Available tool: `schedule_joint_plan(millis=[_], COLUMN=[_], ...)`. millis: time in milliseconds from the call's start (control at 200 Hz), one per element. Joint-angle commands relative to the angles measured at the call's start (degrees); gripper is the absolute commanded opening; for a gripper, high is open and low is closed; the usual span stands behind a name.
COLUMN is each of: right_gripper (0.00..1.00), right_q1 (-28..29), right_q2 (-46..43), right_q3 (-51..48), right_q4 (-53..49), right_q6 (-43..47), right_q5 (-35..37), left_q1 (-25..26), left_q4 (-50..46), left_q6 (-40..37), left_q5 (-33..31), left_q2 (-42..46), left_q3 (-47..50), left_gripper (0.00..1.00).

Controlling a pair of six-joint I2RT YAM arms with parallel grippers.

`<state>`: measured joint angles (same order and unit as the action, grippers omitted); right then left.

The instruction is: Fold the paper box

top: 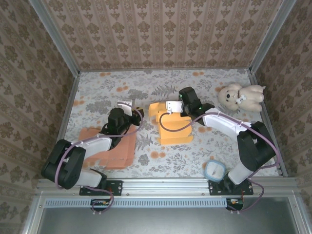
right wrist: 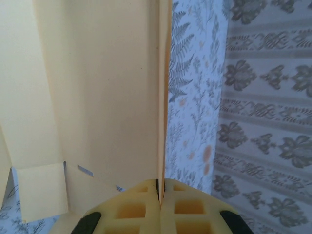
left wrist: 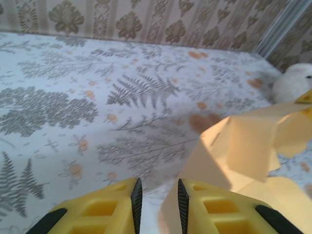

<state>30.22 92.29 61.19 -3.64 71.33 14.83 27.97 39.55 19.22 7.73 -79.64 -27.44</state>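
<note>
1. From the top view, I see the paper box (top: 176,131) partly folded in the middle of the desk (top: 97,90). My right end effector (top: 171,108) meets the box's far edge. My left end effector (top: 127,104) hangs just left of the box, apart from it. A flat orange sheet (top: 117,151) lies left of the box under the left arm. A teddy bear (top: 241,96) sits well to the box's right, and a round tub (top: 214,170) sits right of it, nearer the bases.
2. On the left wrist view, the left end effector (left wrist: 157,195) has its jaws narrowly parted with nothing between them. The box (left wrist: 243,146) stands just right of it, flaps raised.
3. On the right wrist view, the right end effector (right wrist: 160,187) is pinched fully together on the edge of an upright box panel (right wrist: 97,97).
</note>
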Motion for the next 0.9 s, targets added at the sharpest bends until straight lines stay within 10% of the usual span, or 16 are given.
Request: schedule_joint_plan(millis=[0,895], right_gripper=[0.0,0.0], right_q1=[1.2,0.3], right_q2=[1.0,9.5], right_q3=[-1.5,-10.1], right_q4=[11.3,32.2], right_q6=[4.6,15.5], right_q5=[3.1,2.0], left_q1=[-2.7,-6.0], left_q4=[4.8,12.0], left_q6=[-2.7,-6.1], left_q5=[1.7,15.1], left_q2=[-2.2,-16.5], left_q3=[1.5,-4.7], left_gripper=[0.3,0.35])
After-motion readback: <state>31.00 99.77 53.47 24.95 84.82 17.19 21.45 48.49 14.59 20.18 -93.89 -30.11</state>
